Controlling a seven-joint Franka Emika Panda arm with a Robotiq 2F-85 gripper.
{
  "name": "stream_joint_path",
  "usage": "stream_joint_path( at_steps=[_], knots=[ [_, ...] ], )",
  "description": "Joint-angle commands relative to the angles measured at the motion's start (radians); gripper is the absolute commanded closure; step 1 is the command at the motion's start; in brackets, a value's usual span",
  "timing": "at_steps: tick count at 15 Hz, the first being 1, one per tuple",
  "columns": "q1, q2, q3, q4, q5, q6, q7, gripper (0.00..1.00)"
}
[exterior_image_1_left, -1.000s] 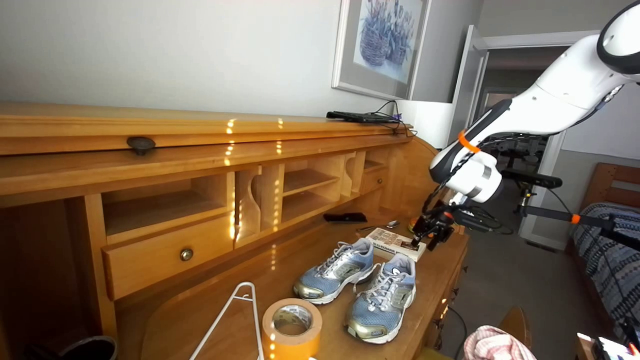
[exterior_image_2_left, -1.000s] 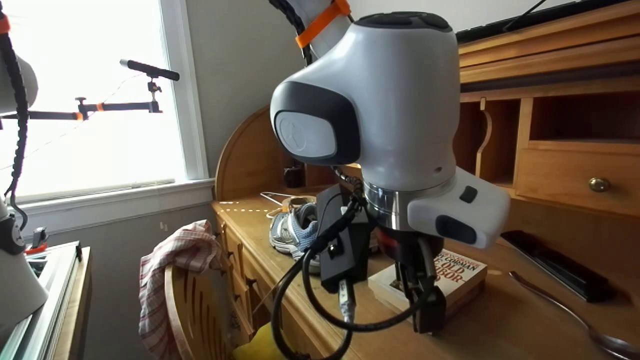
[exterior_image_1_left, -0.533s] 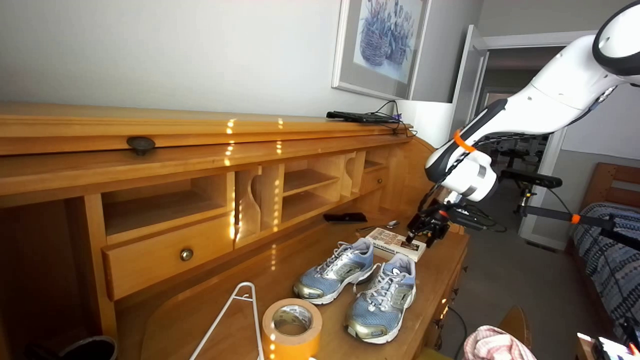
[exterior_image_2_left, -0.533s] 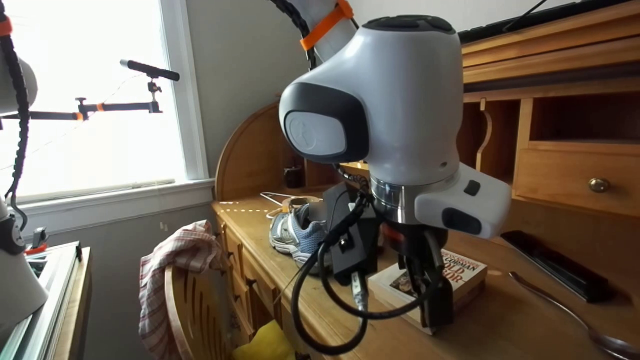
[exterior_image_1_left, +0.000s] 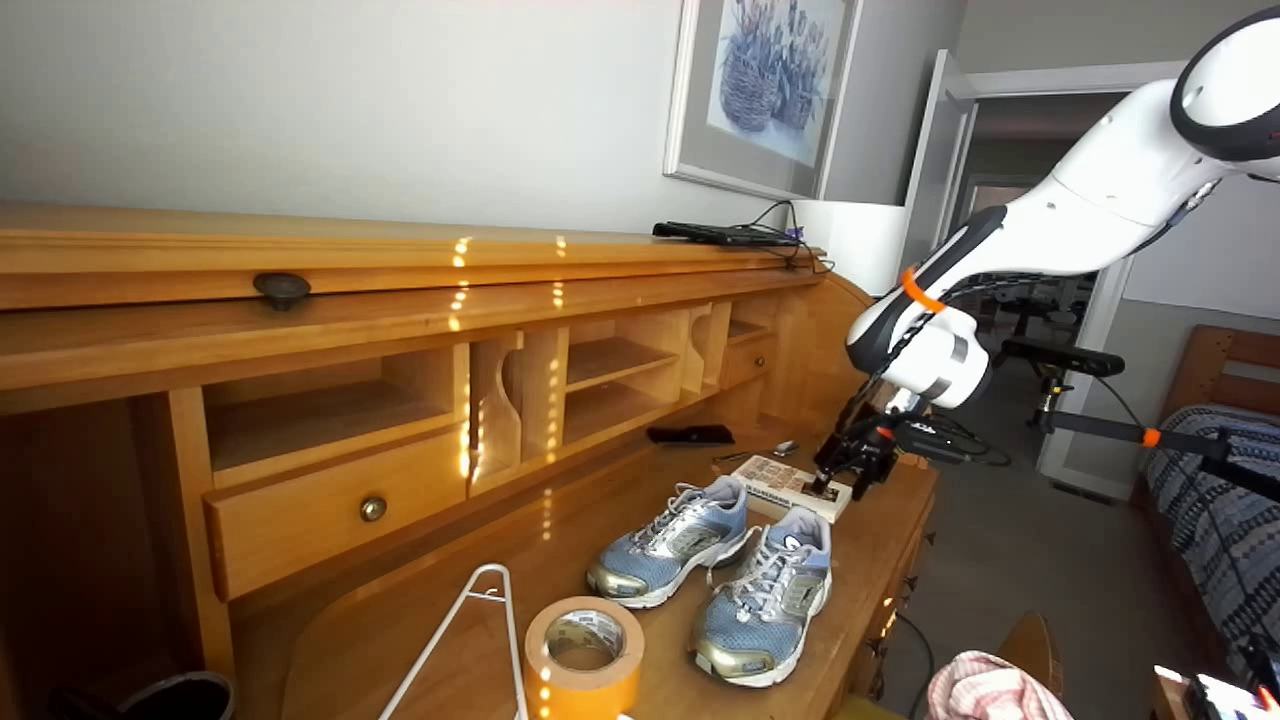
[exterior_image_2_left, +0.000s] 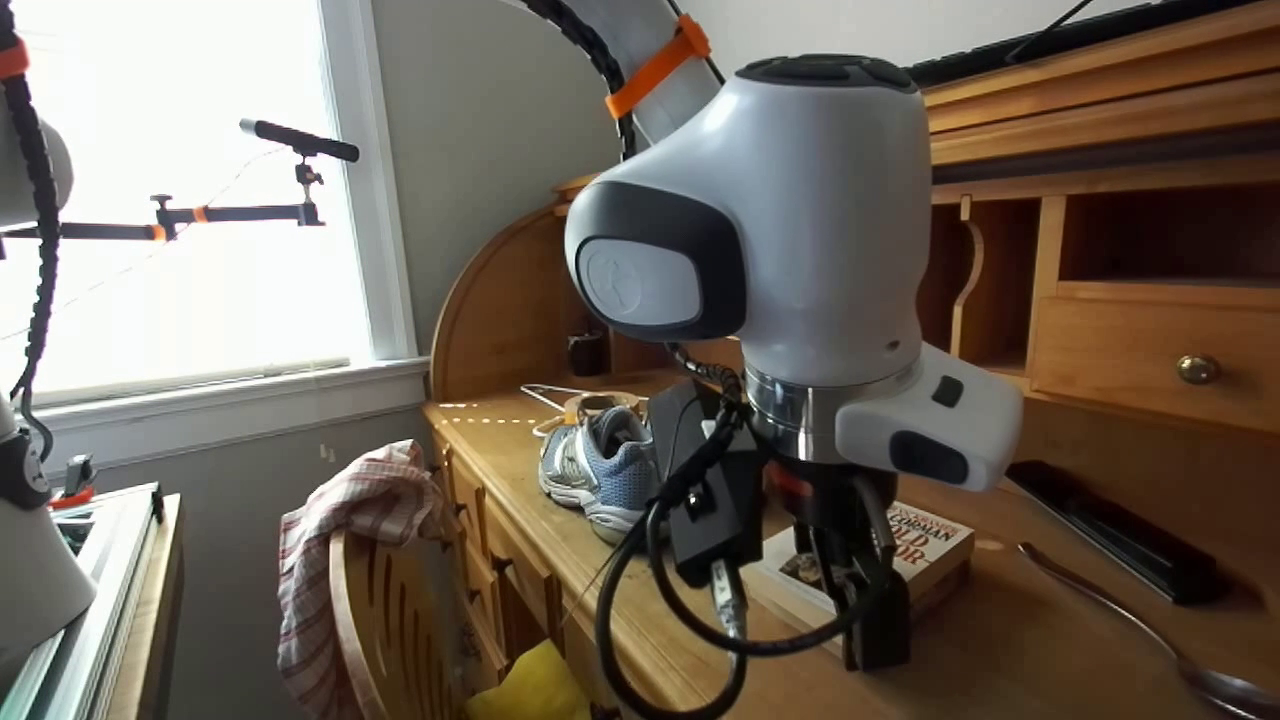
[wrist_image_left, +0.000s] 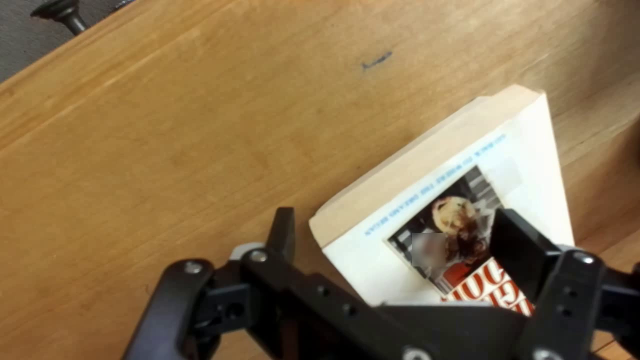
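Observation:
A thick white paperback book (wrist_image_left: 530, 165) with a photo and red lettering lies flat on the wooden desk; it also shows in both exterior views, as the book (exterior_image_1_left: 765, 490) and the partly covered book (exterior_image_2_left: 935, 560). My gripper (wrist_image_left: 395, 220) stands open over one corner of it. In the wrist view the left finger (wrist_image_left: 283, 232) is over bare wood just beside the corner, while the right finger (wrist_image_left: 525, 250) overlaps the cover. Nothing is held between them. Whether a fingertip touches the cover I cannot tell. In an exterior view, cables partly hide the gripper (exterior_image_2_left: 865, 630).
Two blue-grey running shoes, a nearer shoe (exterior_image_1_left: 765, 610) and a farther shoe (exterior_image_1_left: 680, 540), sit beside the book. Past them are a tape roll (exterior_image_1_left: 590, 670) and a white hanger (exterior_image_1_left: 440, 640). A spoon (exterior_image_2_left: 1100, 595) and a black long object (exterior_image_2_left: 1110, 530) lie behind the book. A chair (exterior_image_2_left: 400, 620) stands before the desk.
The arm has shifted a little toward the shoes and over the book, then sunk slightly in the last half second. Book, shoes and other desk things have stayed put.

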Motion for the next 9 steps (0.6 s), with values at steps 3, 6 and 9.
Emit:
stream_joint_path(
  at_steps=[3,6,9],
  knots=[
    [0.023,0.01,-0.012,0.018,-0.055,0.013,0.015,0.0],
    [0.027,-0.002,0.002,0.025,-0.067,-0.004,-0.001,0.0],
    [0.037,0.007,0.008,0.046,-0.084,-0.031,-0.003,0.0]
  ],
)
